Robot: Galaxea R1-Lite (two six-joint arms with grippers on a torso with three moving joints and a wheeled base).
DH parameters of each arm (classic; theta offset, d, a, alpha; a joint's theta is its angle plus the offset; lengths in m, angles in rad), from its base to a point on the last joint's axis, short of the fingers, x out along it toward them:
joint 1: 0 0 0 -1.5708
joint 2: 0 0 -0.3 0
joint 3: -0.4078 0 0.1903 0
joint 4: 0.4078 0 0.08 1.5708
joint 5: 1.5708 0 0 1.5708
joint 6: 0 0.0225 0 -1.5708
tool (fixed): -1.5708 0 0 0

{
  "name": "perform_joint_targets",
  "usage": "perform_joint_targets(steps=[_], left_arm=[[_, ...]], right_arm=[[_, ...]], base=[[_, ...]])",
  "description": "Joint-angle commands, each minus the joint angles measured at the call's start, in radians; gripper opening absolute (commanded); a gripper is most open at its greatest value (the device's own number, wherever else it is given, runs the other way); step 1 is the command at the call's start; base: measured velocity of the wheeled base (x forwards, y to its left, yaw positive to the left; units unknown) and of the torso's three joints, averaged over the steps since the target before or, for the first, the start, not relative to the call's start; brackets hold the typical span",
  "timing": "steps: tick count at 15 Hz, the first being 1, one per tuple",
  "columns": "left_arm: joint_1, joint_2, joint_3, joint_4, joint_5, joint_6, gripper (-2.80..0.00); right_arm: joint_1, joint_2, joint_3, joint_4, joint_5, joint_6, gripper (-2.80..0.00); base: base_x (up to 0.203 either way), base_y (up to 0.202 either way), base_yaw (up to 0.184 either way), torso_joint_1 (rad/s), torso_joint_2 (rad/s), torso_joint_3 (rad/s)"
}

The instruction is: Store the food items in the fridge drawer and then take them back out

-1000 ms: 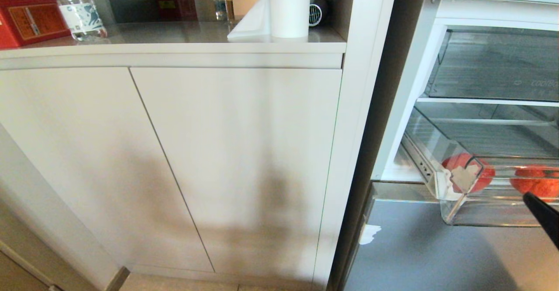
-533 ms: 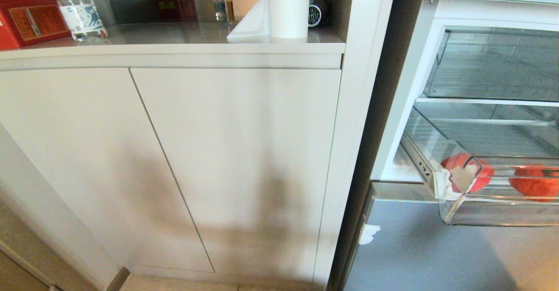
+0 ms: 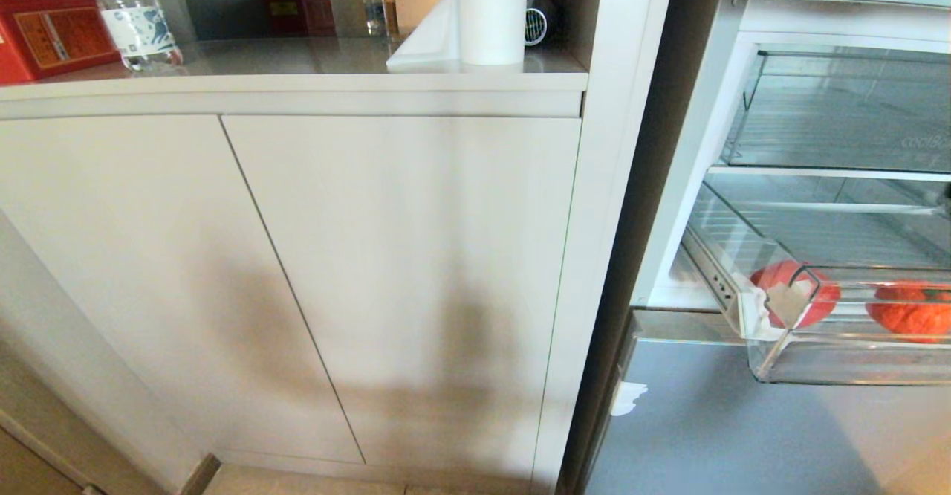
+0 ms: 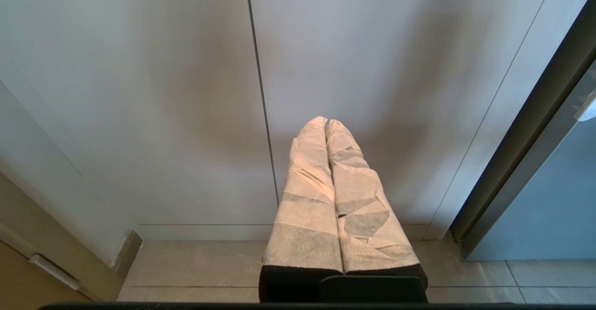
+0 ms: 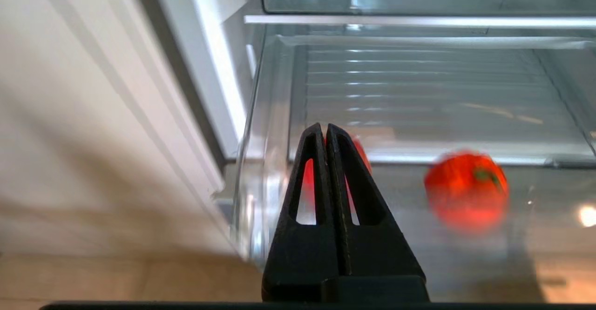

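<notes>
Since right gripper (image 5: 326, 128) left head view, fingers pressed together, empty, outside fridge drawer (image 5: 279, 114).

Orange-red food items (image 3: 912, 311) inside clear fridge drawer (image 3: 817, 365); ribbed floor, whitish patch on front corner. Second orange-red lump (image 3: 793, 292) behind that patch. Green notch on top of the lump in right wrist view (image 5: 467, 190). Black right gripper (image 5: 325, 131). Left gripper (image 4: 326, 123) wrapped in off-white tape with grey patches. Pale beige cabinet doors (image 3: 297, 272). White paper roll (image 3: 492, 15). Red box (image 3: 48, 33) with orange label. Clear bottle (image 3: 134, 12) with blue-and-white label.
</notes>
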Motion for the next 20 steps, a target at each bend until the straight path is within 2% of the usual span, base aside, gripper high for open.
perform_joint_targets(steps=[1, 4, 6, 9, 13, 16, 20], left_arm=[[0.0, 0.001, 0.0, 0.0, 0.0, 0.0, -2.8], [0.0, 0.001, 0.0, 0.0, 0.0, 0.0, -2.8], [0.0, 0.001, 0.0, 0.0, 0.0, 0.0, -2.8], [0.0, 0.001, 0.0, 0.0, 0.0, 0.0, -2.8], [0.0, 0.001, 0.0, 0.0, 0.0, 0.0, -2.8], [0.0, 0.001, 0.0, 0.0, 0.0, 0.0, -2.8], [0.0, 0.001, 0.0, 0.0, 0.0, 0.0, -2.8]], right_arm=[[-0.063, 0.292, -0.176, 0.046, 0.015, -0.004, -2.8], [-0.131, 0.457, -0.387, 0.201, 0.08, -0.01, -2.8], [-0.157, 0.499, -0.45, 0.325, 0.139, -0.008, -2.8], [-0.184, 0.506, -0.445, 0.378, 0.173, -0.002, -2.8], [-0.259, 0.474, -0.448, 0.476, 0.247, 0.014, -2.8], [-0.273, 0.435, -0.453, 0.576, 0.287, 0.063, -2.8], [-0.291, 0.39, -0.448, 0.686, 0.37, 0.069, -2.8]], base=[[0.0, 0.0, 0.0, 0.0, 0.0, 0.0], [0.0, 0.0, 0.0, 0.0, 0.0, 0.0], [0.0, 0.0, 0.0, 0.0, 0.0, 0.0], [0.0, 0.0, 0.0, 0.0, 0.0, 0.0], [0.0, 0.0, 0.0, 0.0, 0.0, 0.0], [0.0, 0.0, 0.0, 0.0, 0.0, 0.0], [0.0, 0.0, 0.0, 0.0, 0.0, 0.0]])
